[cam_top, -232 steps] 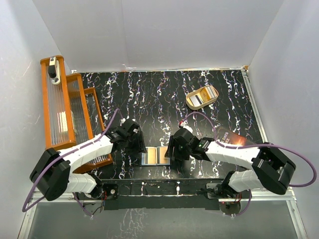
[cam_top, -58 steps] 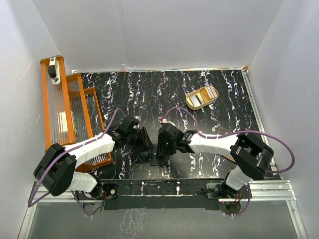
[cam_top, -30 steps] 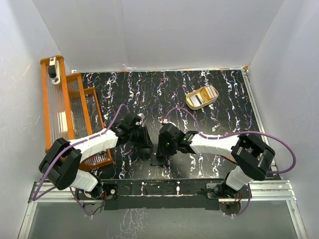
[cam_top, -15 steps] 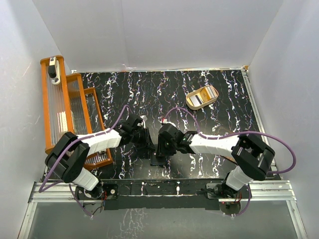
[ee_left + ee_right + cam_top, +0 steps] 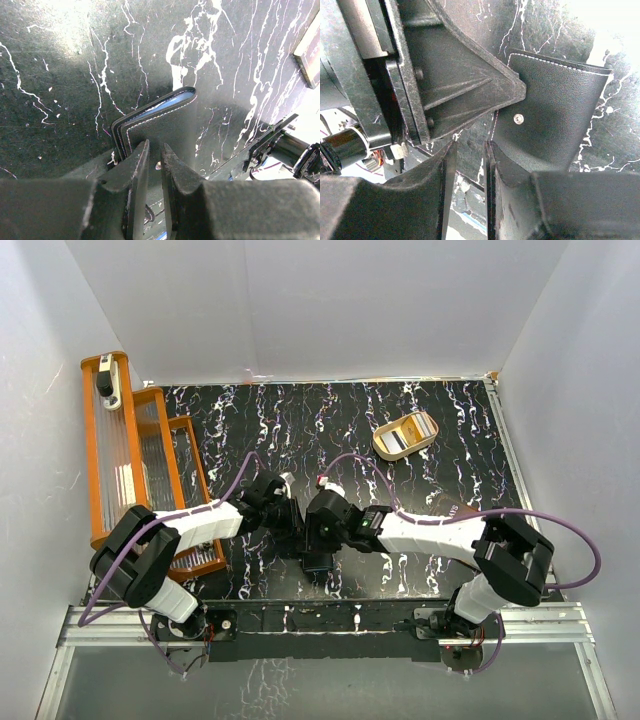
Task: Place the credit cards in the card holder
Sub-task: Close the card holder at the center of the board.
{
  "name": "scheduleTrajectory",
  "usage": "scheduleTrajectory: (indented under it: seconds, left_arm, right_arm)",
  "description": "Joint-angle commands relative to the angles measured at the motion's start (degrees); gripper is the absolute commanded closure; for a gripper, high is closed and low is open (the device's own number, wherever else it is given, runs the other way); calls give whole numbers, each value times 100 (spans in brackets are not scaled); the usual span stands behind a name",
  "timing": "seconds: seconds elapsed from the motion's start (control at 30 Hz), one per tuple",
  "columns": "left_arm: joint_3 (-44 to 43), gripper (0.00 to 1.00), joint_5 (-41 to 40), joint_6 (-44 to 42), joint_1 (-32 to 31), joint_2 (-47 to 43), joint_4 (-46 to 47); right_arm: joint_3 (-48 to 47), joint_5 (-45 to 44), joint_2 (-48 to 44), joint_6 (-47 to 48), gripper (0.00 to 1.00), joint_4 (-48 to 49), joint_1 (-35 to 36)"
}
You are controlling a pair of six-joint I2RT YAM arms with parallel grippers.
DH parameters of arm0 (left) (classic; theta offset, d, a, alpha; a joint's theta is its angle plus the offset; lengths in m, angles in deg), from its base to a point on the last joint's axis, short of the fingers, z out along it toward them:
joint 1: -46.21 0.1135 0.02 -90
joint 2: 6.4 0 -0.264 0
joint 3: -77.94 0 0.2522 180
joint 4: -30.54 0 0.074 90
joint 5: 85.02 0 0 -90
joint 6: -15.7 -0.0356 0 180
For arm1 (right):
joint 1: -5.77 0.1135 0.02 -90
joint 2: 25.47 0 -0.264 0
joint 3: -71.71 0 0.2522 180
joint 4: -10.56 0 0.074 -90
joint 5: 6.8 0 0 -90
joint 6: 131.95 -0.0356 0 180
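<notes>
- Earlier the card holder (image 5: pixel 162 127) lay spread open; now we find it folded, with a blue-grey card (image 5: pixel 172 101) edge inside, so insertion looks nearly complete.
- Left gripper (image 5: pixel 155 156): narrow, its fingertips slightly apart over the holder's cover.
- Right gripper (image 5: pixel 469 150): jaws slightly apart and empty, with the holder beside one finger.
- The holder's spine sits to one side of the left jaws, and we judge its long axis to run across them, slanted.

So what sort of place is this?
Probably a robot test booth: plain white walls box in a black marbled table, left arm and right arm bolted at its near edge, a small card holder between them.
</notes>
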Motion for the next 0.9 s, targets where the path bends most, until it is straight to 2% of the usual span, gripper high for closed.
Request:
scheduleTrajectory:
  seconds: [0.0, 0.67, 0.87]
  left_arm:
    - [138, 85, 47, 10, 19, -135, -121]
    - [246, 85, 72, 76, 16, -206, -87]
    - [255, 85, 89, 78, 19, -220, -86]
  right_arm:
    - [-348, -260, 46, -151, 73, 241, 83]
    - [-608, -637, 458, -143, 83, 180, 190]
    - [-671, -672, 491, -113, 83, 149, 192]
